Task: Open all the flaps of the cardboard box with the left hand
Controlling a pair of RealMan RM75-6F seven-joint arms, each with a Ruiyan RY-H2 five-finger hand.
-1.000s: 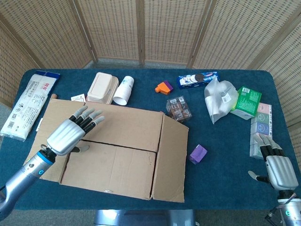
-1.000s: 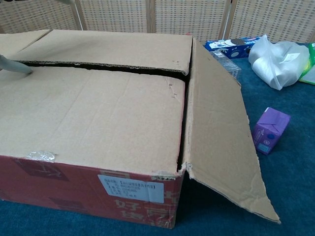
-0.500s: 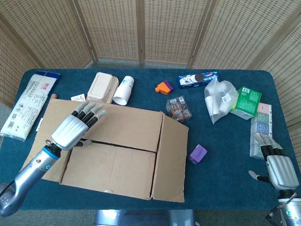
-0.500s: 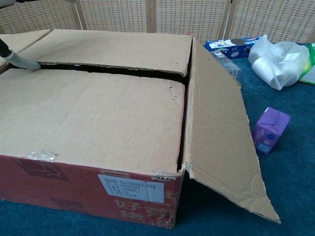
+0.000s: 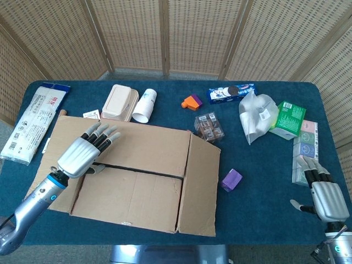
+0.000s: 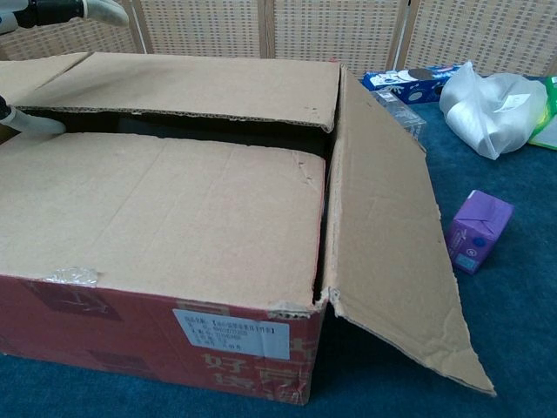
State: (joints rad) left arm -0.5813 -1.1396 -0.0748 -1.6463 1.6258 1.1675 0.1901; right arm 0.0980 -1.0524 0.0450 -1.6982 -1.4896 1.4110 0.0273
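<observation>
While the cardboard box (image 5: 132,176) sat at the lower left of the table (image 5: 258,181), the left robot hand (image 5: 82,153) had slipped what seemed its thumb into the seam, fingers spread, gripping nothing. The gap between the long flaps had widened, so lifting the far flap (image 6: 191,87) looked imminent.

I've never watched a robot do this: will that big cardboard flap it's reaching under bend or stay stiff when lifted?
The far flap would probably lift as one stiff sheet, since it lies flat and uncreased. It looks thin, so likely light. Lifted only near the left hand, its long far end might sag or twist a little.
</observation>
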